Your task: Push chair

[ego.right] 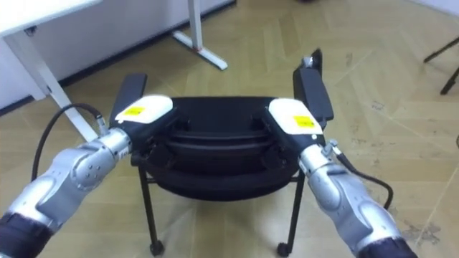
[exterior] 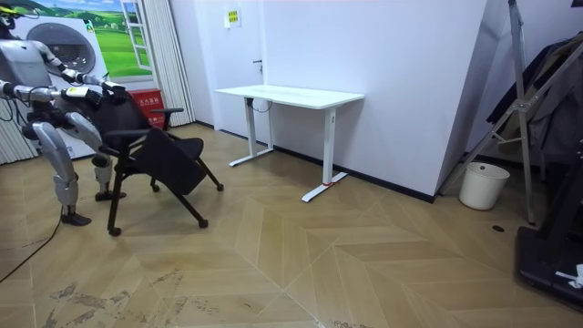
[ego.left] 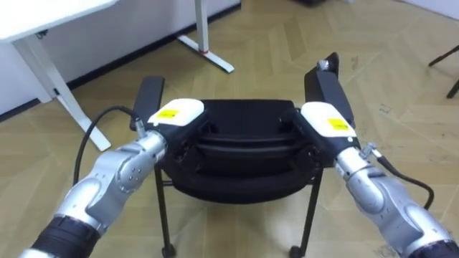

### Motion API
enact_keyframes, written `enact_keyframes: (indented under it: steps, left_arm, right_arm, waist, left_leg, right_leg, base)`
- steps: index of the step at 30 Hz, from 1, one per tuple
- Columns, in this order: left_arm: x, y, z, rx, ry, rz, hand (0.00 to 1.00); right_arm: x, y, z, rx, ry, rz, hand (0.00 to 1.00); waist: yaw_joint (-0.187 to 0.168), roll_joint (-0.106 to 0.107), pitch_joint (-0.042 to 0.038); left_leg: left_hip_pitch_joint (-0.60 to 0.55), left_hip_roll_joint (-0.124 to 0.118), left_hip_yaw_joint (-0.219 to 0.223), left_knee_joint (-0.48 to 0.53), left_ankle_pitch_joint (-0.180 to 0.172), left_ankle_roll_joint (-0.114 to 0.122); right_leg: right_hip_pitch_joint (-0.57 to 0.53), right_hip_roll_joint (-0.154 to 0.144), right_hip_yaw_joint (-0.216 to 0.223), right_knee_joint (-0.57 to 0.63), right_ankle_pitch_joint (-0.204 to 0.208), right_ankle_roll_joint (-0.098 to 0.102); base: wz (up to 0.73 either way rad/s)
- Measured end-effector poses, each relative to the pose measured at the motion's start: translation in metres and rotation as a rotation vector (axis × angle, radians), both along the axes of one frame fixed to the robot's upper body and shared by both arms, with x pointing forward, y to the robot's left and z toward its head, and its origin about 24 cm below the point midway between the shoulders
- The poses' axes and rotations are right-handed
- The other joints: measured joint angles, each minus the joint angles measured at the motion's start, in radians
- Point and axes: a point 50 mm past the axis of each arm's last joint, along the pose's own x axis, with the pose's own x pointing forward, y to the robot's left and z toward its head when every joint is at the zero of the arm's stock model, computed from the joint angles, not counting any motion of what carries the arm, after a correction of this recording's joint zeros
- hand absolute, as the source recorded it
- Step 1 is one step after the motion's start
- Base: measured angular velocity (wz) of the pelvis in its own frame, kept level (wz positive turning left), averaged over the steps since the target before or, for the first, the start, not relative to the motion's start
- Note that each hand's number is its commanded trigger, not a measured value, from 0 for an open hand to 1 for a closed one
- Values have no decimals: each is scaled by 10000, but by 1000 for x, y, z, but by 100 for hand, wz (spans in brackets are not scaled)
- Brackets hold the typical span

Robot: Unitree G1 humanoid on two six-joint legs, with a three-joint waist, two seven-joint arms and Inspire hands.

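Both hands are on the black mesh office chair with armrests and castors (ego.left: 237,154). My left hand (ego.left: 176,115) rests at the left top edge of its backrest and my right hand (ego.left: 326,118) at the right top edge. The front of each hand is hidden against the backrest, so I cannot tell how far either is closed or whether it grips. The chair stands right in front of me on the light herringbone wood floor (ego.left: 287,43), its seat facing away from me. The white rectangular surface on white metal legs (exterior: 290,94) is ahead by the wall, well apart from the chair in the room view.

Progress, as I judge it: contact is made and I am lined up behind the chair, so the approach is done. Most of the push looks left, with open floor ahead. Where it should end I cannot tell.
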Motion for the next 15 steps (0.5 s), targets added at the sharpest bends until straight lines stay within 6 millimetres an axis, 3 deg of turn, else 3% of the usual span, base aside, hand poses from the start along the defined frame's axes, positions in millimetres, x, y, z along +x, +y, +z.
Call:
enact_keyframes:
  steps: [1,2,3,4,5,6,7,8,9,12,15]
  left_arm:
    - [-1,0,-1,-14,63,21,100]
    - [-4,1,-5,-77,194,54,100]
    - [-6,-3,-7,-211,268,-2,100]
    - [-6,-5,-8,-264,304,-55,100]
    - [-7,-8,-8,-392,369,-166,100]
    - [-8,-9,-7,-493,350,-339,100]
    - [-8,-9,-7,-491,332,-445,100]
    - [-10,-7,-6,-407,272,-589,100]
    - [-8,-5,-3,-305,89,-633,100]
    - [0,2,8,63,-302,-731,100]
    - [3,1,14,151,-519,-854,100]
  right_arm:
    - [0,0,-1,-10,5,10,100]
    - [-2,0,-1,-26,11,100,100]
    - [-4,-4,0,-163,-5,146,100]
    - [-6,-7,-1,-251,30,125,100]
    - [-8,-11,1,-361,-31,164,100]
    - [-10,-13,2,-347,-56,135,100]
    - [-12,-14,1,-306,-49,93,100]
    - [-14,-13,-1,-216,-45,29,100]
    - [-12,-11,-1,-104,-157,2,100]
    - [-8,-2,-2,248,-469,-143,100]
    - [-6,-2,0,320,-676,-264,100]
  waist:
    - [-21,36,21]
    - [31,7,7]
    - [-87,-36,-12]
    - [-76,-78,-38]
    - [98,-63,-56]
    - [329,-12,-88]
    - [433,-8,-98]
    - [580,-22,-180]
    - [647,1,-236]
    - [522,-522,-189]
    - [525,-637,-214]
  left_leg:
    - [-239,80,-10,495,186,186]
    - [-725,-59,2,932,291,321]
    - [-984,-694,190,488,69,415]
    - [-1070,-1000,298,94,91,451]
    - [-1150,-1516,575,-907,171,438]
    - [-1176,-1718,656,-1976,420,487]
    - [-1188,-1757,576,-2252,693,689]
    - [-1208,-1799,406,-2190,1011,802]
    - [-1232,-1817,471,-2108,999,843]
    - [-1270,-2043,750,-2070,897,1004]
    - [-1322,-2374,731,-1808,647,1335]
  right_leg:
    - [102,33,13,1,-24,-51]
    - [232,-23,200,105,-177,-173]
    - [216,-102,399,255,-370,-209]
    - [161,-212,503,385,-462,-167]
    - [50,-340,693,559,-595,-104]
    - [32,-347,787,652,-709,-36]
    - [40,-352,817,704,-785,22]
    - [63,-386,814,730,-907,227]
    - [14,-466,811,791,-991,360]
    - [-115,-783,975,867,-1112,588]
    - [-176,-1172,1019,1034,-1186,669]
  base:
    - [16]
    - [26]
    - [22]
    - [-13]
    - [-57]
    - [-70]
    - [-68]
    - [-57]
    - [-50]
    - [-8]
    - [-23]
